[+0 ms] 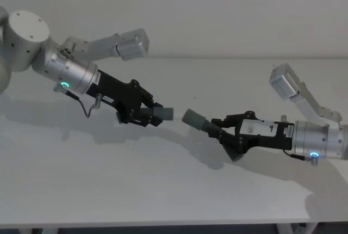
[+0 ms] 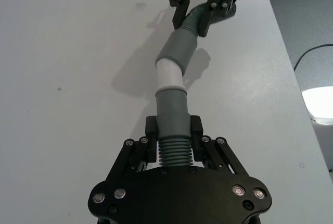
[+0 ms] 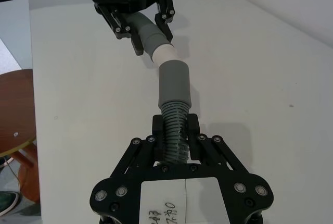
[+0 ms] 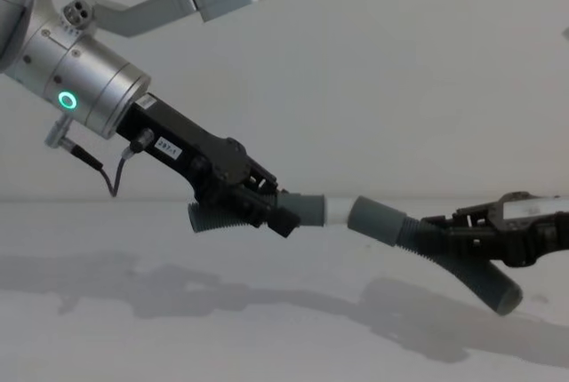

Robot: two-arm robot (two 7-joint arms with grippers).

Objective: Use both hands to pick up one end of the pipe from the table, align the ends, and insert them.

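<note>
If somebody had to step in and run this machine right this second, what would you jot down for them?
Left gripper: shut on the pipe piece with the pale tip, held above the table.
Right gripper: shut on the pipe piece with the wider collar, also held in the air.
Done: both pieces are picked up and their collar ends face each other, roughly in line.
Left: the pale tip reaches the mouth of the right piece but is not pushed fully in. Fine-tune the alignment, then push the pale tip into the wider collar.
</note>
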